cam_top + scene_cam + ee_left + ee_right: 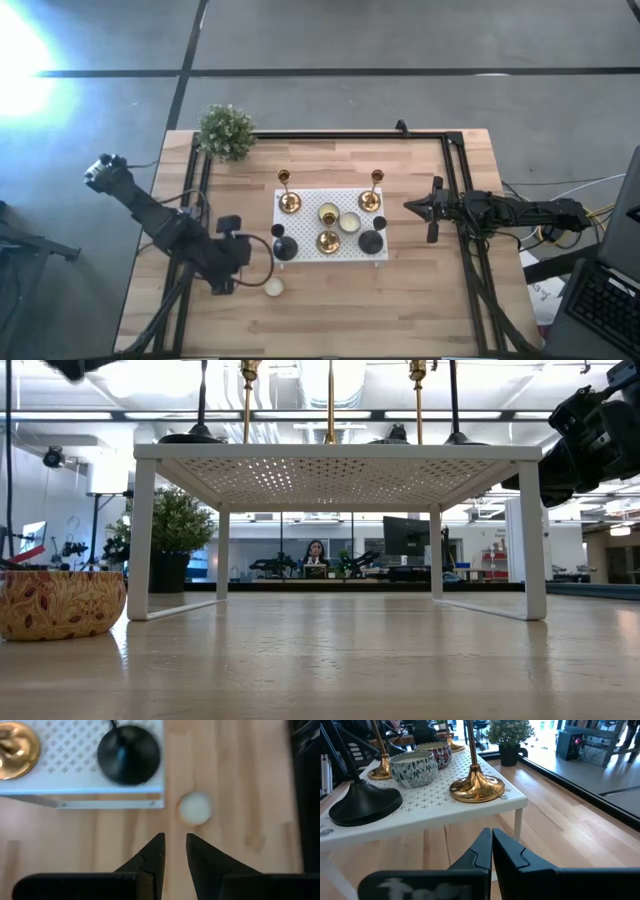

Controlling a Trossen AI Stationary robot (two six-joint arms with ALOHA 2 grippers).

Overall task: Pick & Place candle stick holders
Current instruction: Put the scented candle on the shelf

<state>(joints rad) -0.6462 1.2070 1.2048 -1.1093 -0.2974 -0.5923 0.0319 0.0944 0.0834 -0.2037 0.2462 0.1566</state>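
A white perforated stand (330,255) carries three brass candle stick holders (289,201) (371,199) (328,240) and two black ones (284,247) (372,241), each standing on its round base. My left gripper (175,842) hovers over bare wood by the stand's near left corner. It points steeply down, its fingers a little apart with nothing between them. My right gripper (491,837) waits shut and level to the right of the stand, facing a brass holder (476,787).
Two small bowls (329,213) (350,222) stand among the holders. A small round patterned bowl (273,287) sits on the table just near of the stand's left corner, close to my left gripper. A potted plant (226,131) stands at the far left. Black rails run along the table's sides.
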